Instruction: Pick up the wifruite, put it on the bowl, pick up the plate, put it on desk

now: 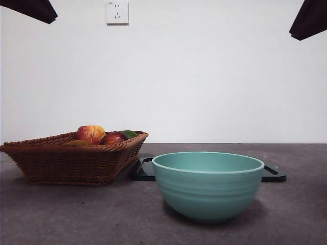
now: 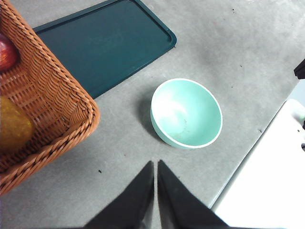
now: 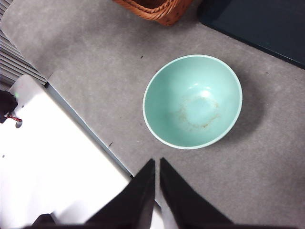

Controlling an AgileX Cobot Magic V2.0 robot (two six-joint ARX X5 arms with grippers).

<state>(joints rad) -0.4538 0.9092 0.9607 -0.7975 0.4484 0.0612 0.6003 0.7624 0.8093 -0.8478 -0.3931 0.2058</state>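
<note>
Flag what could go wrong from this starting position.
The wifruite lies deep in the wicker basket close to the apple and a dark red fruit, so a grasp may catch the wrong fruit or the basket wall. The bowl is smooth inside, so a dropped fruit might roll or bounce.

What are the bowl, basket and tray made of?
Bowl: likely glazed ceramic; glossy mint surface, ridged side, pale rim, brownish wear ring inside. Basket: woven wicker or rattan; brown braided strands. Tray: probably plastic; dark green, smooth matte, raised moulded edge, though painted metal can't be excluded.
</note>
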